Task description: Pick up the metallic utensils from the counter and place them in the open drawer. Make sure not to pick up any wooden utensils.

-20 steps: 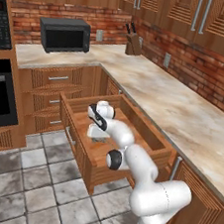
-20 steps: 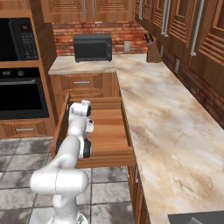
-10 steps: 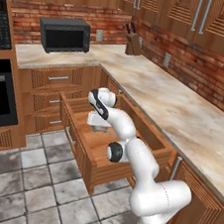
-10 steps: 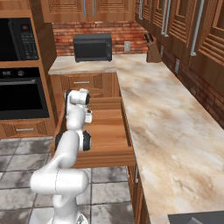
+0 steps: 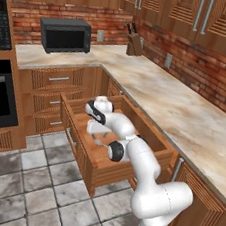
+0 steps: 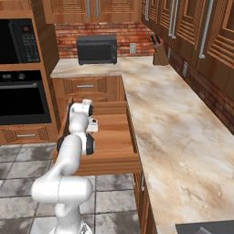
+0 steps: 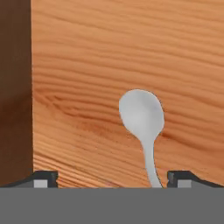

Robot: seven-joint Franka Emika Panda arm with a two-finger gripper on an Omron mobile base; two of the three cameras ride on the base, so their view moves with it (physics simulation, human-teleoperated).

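The left base view looks forward and down from behind the arm, which rises at its lower right, over the open drawer toward the brick back wall. The right base view takes the same drawer from the other side, with the counter running along its right. The hand view looks close, probably straight down, at the drawer floor, where a spoon lies.

Beyond the hand, a black microwave and knife block stand against a red brick wall, grey stone tiles below.
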